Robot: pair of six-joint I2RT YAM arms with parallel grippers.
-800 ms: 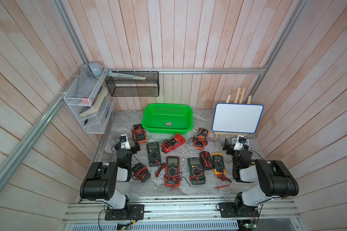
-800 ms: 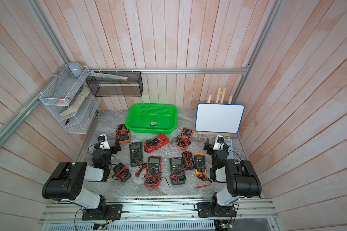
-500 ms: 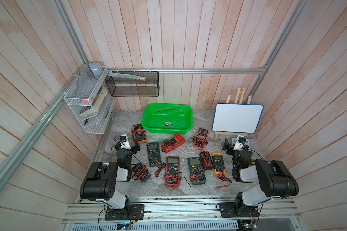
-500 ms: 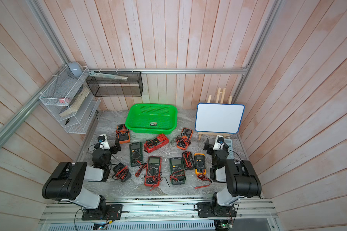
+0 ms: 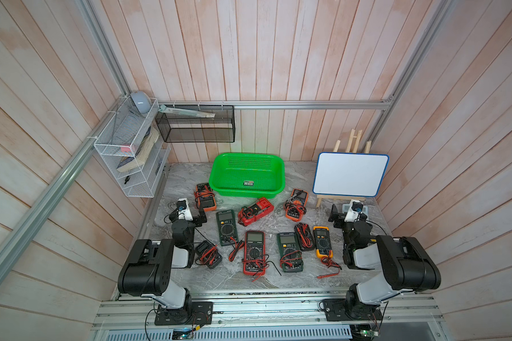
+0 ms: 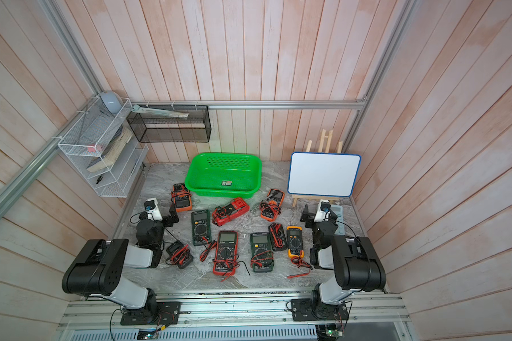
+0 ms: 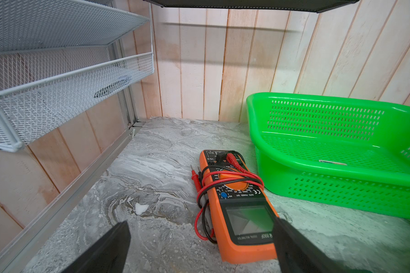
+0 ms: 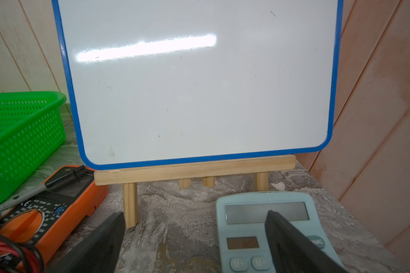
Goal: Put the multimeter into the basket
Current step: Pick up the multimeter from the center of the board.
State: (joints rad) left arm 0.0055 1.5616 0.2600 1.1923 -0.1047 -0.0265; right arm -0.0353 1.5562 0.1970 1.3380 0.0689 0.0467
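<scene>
The bright green basket (image 5: 234, 190) (image 6: 210, 189) stands empty at the back middle of the table. Several multimeters lie in front of it with leads wrapped round them. Among them are an orange multimeter (image 5: 205, 197) (image 7: 237, 201) by the basket's left corner, a red multimeter (image 5: 256, 211), and another orange multimeter (image 5: 296, 204) (image 8: 45, 208). My left gripper (image 5: 191, 214) (image 7: 200, 227) is open, low over the table just short of the left orange multimeter. My right gripper (image 5: 348, 215) (image 8: 195, 216) is open and empty at the far right.
A blue-framed whiteboard (image 5: 350, 174) on a wooden easel stands before the right gripper, with a pale blue calculator (image 8: 251, 227) under one finger. A white wire rack (image 5: 130, 153) and a black mesh bin (image 5: 195, 127) hang on the left and back walls.
</scene>
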